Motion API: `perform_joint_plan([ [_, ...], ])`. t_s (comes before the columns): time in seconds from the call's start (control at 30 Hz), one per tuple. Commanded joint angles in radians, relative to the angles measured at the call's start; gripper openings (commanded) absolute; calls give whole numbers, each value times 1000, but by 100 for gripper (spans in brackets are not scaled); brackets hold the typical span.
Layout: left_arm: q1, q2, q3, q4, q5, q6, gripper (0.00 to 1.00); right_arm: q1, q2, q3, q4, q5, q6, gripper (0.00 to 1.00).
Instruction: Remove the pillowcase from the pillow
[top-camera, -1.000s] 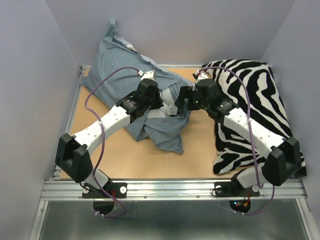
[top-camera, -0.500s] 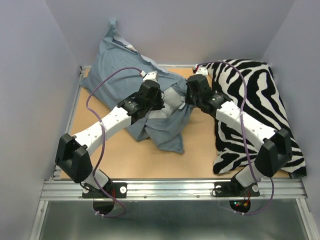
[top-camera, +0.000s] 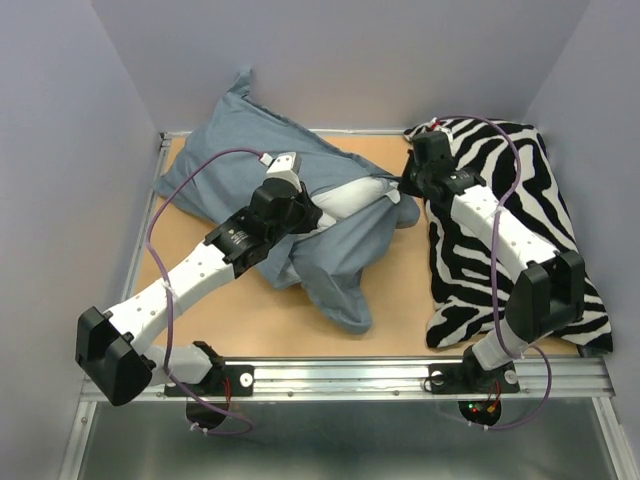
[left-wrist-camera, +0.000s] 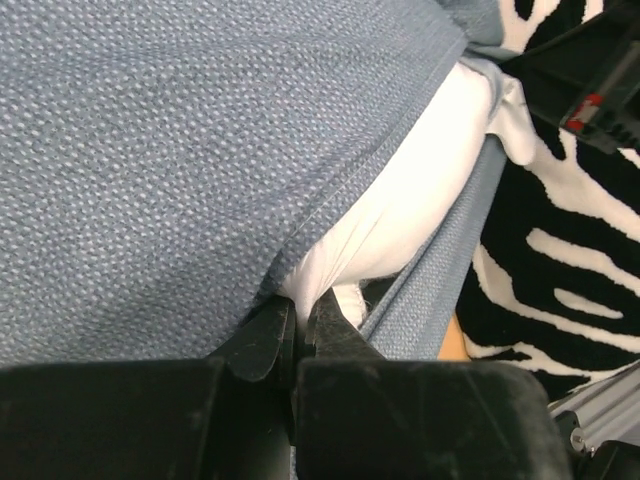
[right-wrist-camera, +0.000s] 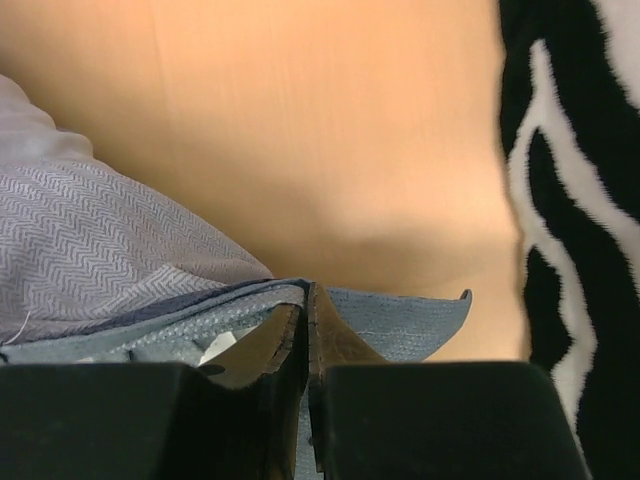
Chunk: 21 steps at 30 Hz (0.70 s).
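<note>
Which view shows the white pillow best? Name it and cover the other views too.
Left wrist: the pillow is a white band across the close-up, bulging from the pillowcase mouth, right at the left gripper's shut jaws. Top external shows only a white sliver between the arms. Right wrist shows pillowcase cloth, no clear pillow.

Top view: soft, even overhead light, moderately bright; faint diffuse shadows on table (top-camera: 400, 290). Left wrist: pillowcase (left-wrist-camera: 150, 150) weave sharp, white pillow (left-wrist-camera: 420, 190) near blown out. Right wrist: soft throughout, cushion (right-wrist-camera: 570, 200) stripes smeared, lower edge dark.
</note>
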Motion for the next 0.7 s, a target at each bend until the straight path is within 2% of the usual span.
perform_joint_plan([
  [0.0,12,-130,41,-58,-83,14,0,-103,85,1,41,125,4,8],
  [0.3,8,-260,66,-164,-147,3,0,-156,219,-19,114,7,37,7],
  [0.53,8,-300,92,-175,-153,-6,0,-166,255,-83,170,-65,57,7],
  [0.67,8,-305,96,-142,-150,-17,0,-164,252,-163,239,-188,80,6],
])
